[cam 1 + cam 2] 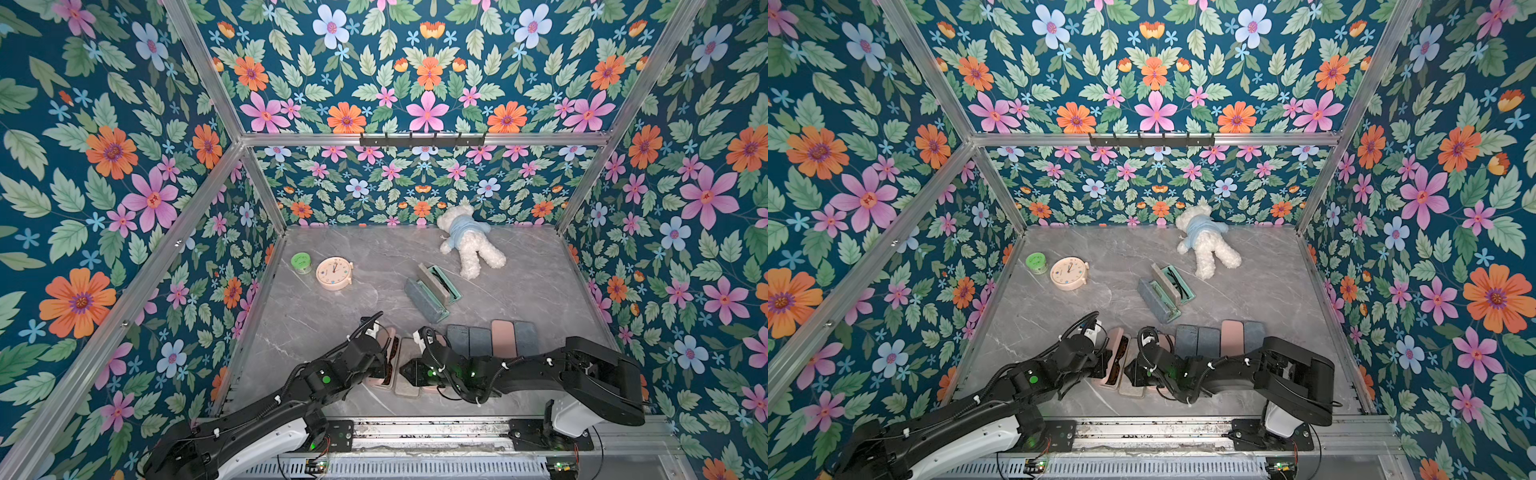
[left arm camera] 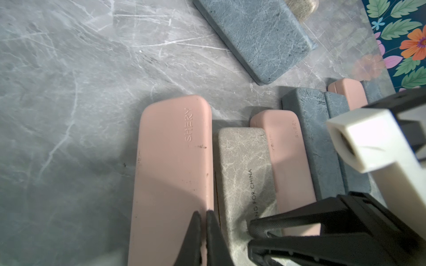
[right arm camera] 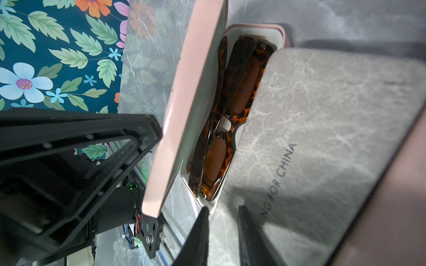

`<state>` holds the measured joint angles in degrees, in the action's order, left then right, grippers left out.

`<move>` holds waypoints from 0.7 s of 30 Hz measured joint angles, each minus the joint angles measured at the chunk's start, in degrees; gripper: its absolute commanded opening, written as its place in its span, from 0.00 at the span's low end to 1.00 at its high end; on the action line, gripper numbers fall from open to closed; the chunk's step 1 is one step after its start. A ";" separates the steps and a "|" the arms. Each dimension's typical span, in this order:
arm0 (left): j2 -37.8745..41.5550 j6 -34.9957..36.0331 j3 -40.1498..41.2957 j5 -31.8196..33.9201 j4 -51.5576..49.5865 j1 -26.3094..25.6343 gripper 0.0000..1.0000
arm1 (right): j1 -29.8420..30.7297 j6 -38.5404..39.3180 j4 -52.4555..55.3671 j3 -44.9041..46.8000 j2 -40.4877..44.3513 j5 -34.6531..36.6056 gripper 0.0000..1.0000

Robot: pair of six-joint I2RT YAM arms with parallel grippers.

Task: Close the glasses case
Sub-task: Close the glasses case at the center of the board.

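Note:
The pink glasses case [image 3: 280, 32] lies near the table's front edge and stands half open. Its lid [image 3: 191, 103] is raised steeply over tortoiseshell sunglasses [image 3: 230, 115] in the white-lined base. My left gripper [image 2: 202, 213] is shut, with its tips against the lid's outer face [image 2: 170, 172]. My right gripper [image 3: 223, 208] is open a little and holds nothing. It hovers over the grey closed case [image 3: 322, 138] beside the pink base, with one fingertip at the base's rim. In both top views the two grippers meet at this case [image 1: 390, 361] [image 1: 1117, 353].
A row of closed blue and pink cases [image 1: 490, 340] lies just right of the grey one. Two open cases, one blue and one grey, with mint lining [image 1: 432, 291] sit mid-table. A teddy bear [image 1: 469, 241], a pink clock [image 1: 334, 272] and a green jar [image 1: 301, 262] lie farther back.

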<state>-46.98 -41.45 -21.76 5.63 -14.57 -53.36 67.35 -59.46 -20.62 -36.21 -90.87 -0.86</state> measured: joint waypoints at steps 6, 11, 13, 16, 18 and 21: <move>-0.92 -0.31 1.20 -1.25 2.62 -0.02 0.09 | -0.37 0.00 0.92 0.31 0.79 -0.02 0.26; -2.86 -0.70 2.80 -2.62 4.44 -0.07 0.09 | -0.79 0.00 2.45 0.63 1.97 0.02 0.26; -3.04 -0.90 3.02 -2.91 4.35 -0.20 0.09 | -0.83 0.00 2.97 0.66 2.23 0.07 0.26; -2.93 -1.27 3.08 -3.32 5.01 -0.22 0.09 | -0.96 0.00 3.45 0.76 2.54 0.04 0.26; -2.80 -1.68 3.08 -3.52 5.09 -0.22 0.09 | -1.05 0.00 3.61 0.90 2.78 0.04 0.26; -1.53 -1.66 2.73 -3.45 4.37 -0.22 0.11 | -1.33 0.02 4.50 0.98 3.41 0.07 0.26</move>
<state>-48.51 -43.11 -19.03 2.17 -10.20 -53.58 66.02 -59.44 -16.12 -35.22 -87.46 -0.80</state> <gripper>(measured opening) 0.094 0.257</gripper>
